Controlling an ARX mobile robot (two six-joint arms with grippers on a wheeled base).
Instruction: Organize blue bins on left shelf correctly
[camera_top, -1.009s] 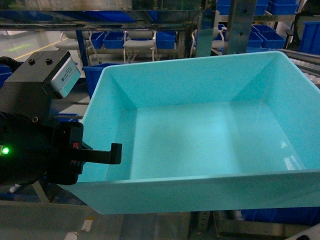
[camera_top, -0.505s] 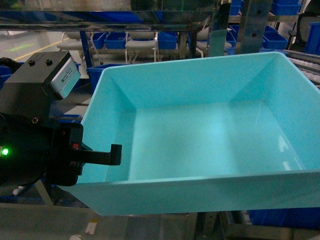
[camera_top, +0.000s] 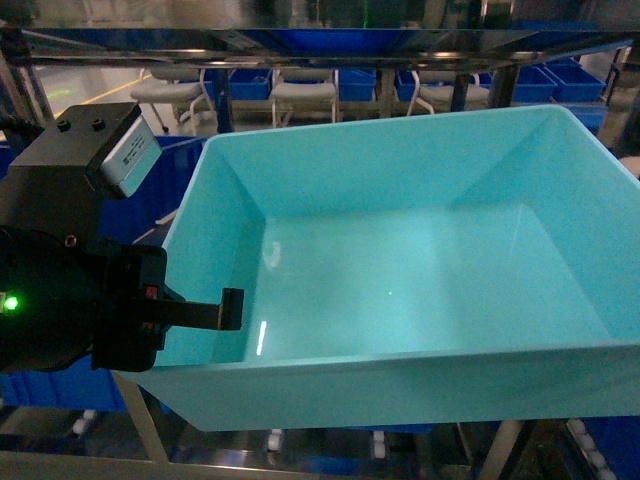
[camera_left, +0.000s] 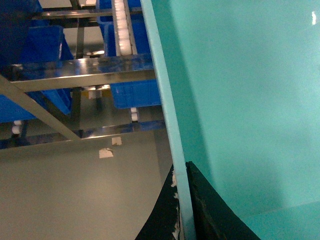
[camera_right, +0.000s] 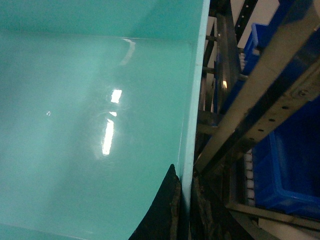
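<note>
A light turquoise blue bin (camera_top: 400, 270) fills most of the head view, empty and held in the air. My left gripper (camera_top: 232, 308) is shut on its left wall, one black finger showing inside the tub. The left wrist view shows that gripper (camera_left: 183, 212) pinching the bin's thin rim (camera_left: 162, 100) between both fingers. My right gripper (camera_right: 186, 212) is shut on the opposite rim (camera_right: 192, 100); it is outside the head view. The left shelf (camera_top: 300, 45), a shiny steel rack, stands right behind and under the bin.
Dark-blue crates (camera_top: 345, 82) sit in the racks behind, and others (camera_left: 135, 92) rest on roller tracks (camera_left: 120, 25) below. Steel posts (camera_right: 260, 105) and a dark-blue crate (camera_right: 290, 170) stand close to the bin's right side. Grey floor (camera_left: 60, 195) with paper scraps lies below.
The bin and both grips keep the same place in view. The background has shifted: a steel shelf rail now spans the top, and rack posts show under the bin.
</note>
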